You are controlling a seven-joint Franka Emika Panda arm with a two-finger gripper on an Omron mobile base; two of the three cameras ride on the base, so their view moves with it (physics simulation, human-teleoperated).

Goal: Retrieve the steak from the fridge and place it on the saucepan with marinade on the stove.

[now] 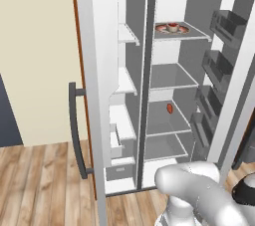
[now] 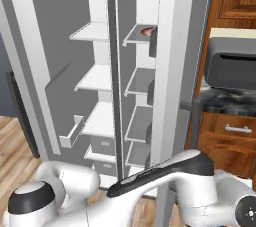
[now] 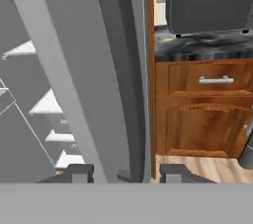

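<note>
The fridge (image 1: 149,95) is standing with both doors swung open, exposing white shelves and grey door bins. The steak (image 1: 170,107) is lying on a middle shelf of the right compartment, toward its rear, at about 12 o'clock from the arm's shoulder in the left base view. The wider reddish item (image 1: 172,28) is sitting two shelves higher and is not the target.

The gripper (image 3: 126,172) is pointing at the edge of the right fridge door (image 3: 106,70), with one fingertip showing on either side of it. The jaws are standing wide apart and holding nothing, which suits an approach before any grasp.

The toaster oven (image 3: 210,3) is resting on the dark surface (image 3: 202,45) at 1 o'clock in the hand view, above wooden drawers (image 3: 197,80).

Judgement: retrieval is not yet begun; the hand needs redirecting past the door into the right compartment.
</note>
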